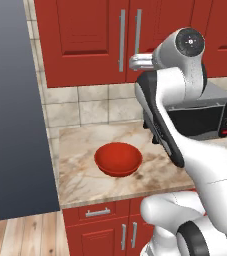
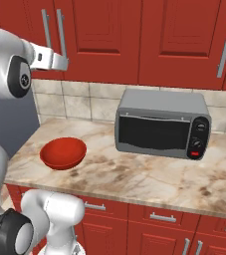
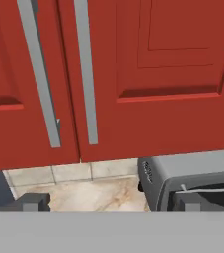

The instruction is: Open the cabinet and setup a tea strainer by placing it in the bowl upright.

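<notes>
- From the left base view, I am looking at a marble counter (image 1: 80, 170) with a tiled wall behind it. The red bowl (image 1: 118, 159) is sitting there with nothing in it. My gripper (image 1: 133, 62) is reaching up at the cabinet (image 1: 85, 35), whose doors are shut.
- From the right base view, I am seeing a grey toaster oven (image 2: 162, 123) well apart from the bowl (image 2: 63, 152).
- From the hand view, my two finger tips (image 3: 33, 201) are standing wide apart, holding nothing, just before the two long silver handles (image 3: 85, 74).
</notes>
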Available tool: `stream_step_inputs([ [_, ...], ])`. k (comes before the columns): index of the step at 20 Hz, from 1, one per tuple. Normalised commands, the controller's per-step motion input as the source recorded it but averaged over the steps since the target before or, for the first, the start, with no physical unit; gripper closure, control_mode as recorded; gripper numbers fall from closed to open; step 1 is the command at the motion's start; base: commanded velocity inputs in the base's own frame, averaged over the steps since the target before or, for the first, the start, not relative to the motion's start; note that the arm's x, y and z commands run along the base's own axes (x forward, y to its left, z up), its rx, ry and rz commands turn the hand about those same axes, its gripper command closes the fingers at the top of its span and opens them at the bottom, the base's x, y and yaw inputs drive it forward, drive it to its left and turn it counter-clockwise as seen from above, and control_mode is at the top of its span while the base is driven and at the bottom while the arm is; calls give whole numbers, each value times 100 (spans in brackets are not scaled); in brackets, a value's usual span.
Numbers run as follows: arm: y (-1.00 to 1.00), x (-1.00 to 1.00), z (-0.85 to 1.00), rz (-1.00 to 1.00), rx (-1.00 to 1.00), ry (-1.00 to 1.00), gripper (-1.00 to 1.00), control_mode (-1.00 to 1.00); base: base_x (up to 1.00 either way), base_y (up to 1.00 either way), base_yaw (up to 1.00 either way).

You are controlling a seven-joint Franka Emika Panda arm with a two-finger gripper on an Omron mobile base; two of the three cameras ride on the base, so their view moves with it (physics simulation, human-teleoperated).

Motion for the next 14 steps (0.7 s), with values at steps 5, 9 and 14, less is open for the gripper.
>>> stream_step_inputs([
  [5, 11, 0, 47, -1, 4, 3, -100, -100, 0, 0, 0],
  [9, 0, 29, 3, 0, 3, 16, -100, -100, 0, 0, 0],
  [14, 0, 36, 0, 0, 2, 5, -100, -100, 0, 0, 0],
])
